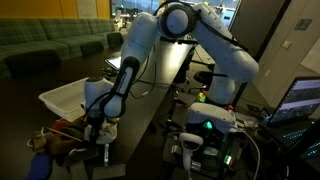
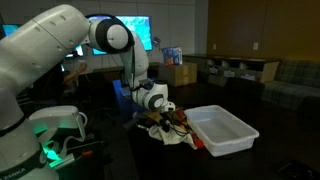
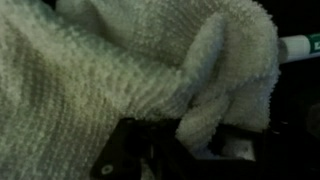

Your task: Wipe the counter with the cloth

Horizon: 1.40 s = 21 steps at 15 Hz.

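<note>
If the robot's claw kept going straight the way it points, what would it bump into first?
The white fluffy towel cloth, which fills the wrist view just ahead of the claw. It may be touching it now; depth is unclear.

Both exterior views stand back on opposite sides, sharing the arm (image 1: 138, 48) and the white bin (image 2: 222, 128), at 4 o'clock here. The wrist view hugs the cloth (image 3: 110, 70).

Dark counter (image 1: 150, 120): cloth (image 3: 110, 70), white bin (image 2: 222, 128)
</note>
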Available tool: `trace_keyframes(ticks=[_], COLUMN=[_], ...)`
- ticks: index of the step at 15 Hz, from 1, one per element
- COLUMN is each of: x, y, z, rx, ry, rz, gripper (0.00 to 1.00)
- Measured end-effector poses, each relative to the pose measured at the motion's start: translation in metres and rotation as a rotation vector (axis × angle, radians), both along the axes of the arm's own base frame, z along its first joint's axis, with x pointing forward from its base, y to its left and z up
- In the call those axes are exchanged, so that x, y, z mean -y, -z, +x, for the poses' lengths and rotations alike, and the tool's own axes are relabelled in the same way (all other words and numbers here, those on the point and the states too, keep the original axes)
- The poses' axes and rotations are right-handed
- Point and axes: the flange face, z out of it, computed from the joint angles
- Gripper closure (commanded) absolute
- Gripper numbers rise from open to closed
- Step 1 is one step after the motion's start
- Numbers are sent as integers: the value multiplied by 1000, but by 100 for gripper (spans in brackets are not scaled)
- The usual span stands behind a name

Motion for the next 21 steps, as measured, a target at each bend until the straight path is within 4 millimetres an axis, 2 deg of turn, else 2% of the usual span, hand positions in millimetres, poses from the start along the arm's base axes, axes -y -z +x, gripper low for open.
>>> trace_keyframes(ticks=[6,8,10,12,16,19,21], x=[-44,-49,-43,-23,44,95,122], y=[-2,-3,-2,-2,-4,-3,-1], z=[-16,-18,-16,-9,3,-2,-10], rx=[46,54,64,83,118,99,72], ry=[-48,-58,-54,-37,27,84,117], rz=[43,45,33,11,-63,-111,-126], gripper=[99,99,99,99,100,100,100])
